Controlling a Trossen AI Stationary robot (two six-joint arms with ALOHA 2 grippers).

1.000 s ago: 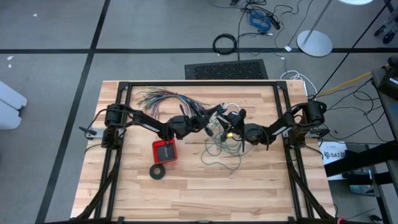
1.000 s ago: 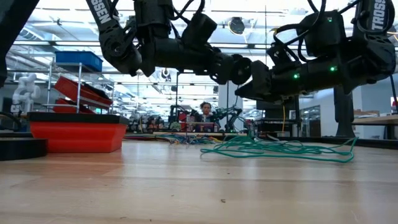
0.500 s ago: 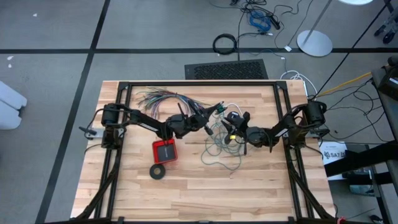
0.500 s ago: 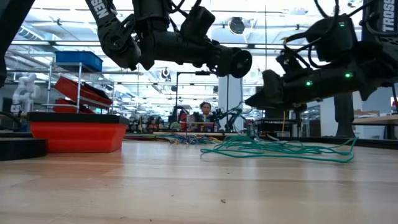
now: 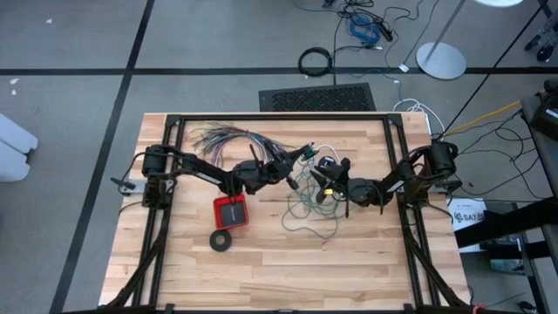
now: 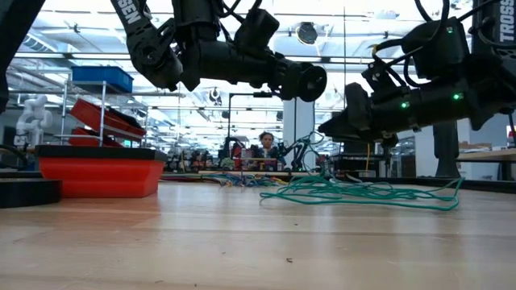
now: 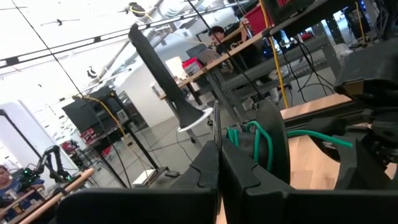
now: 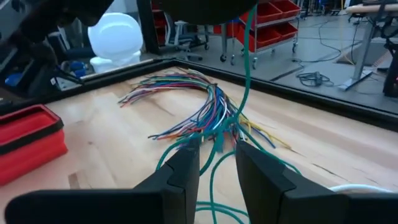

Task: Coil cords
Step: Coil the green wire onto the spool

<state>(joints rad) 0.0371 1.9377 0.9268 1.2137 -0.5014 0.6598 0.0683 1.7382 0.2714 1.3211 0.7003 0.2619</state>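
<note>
From above, the green wire (image 5: 310,208) sprawls on the table (image 5: 366,262) under both arms, the left gripper (image 5: 304,155) lifting a strand; the left wrist view shows its jaws pressed on green loops, while the right gripper (image 8: 216,163), jaws part open, is short of the hanging strand.

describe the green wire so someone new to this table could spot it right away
Start at the wooden table and find the gap between the two dark arms near its middle. The teal-green wire sprawls there in loose loops. Unlike the fanned many-coloured wires toward the back left, it is one long strand of a single colour.
</note>
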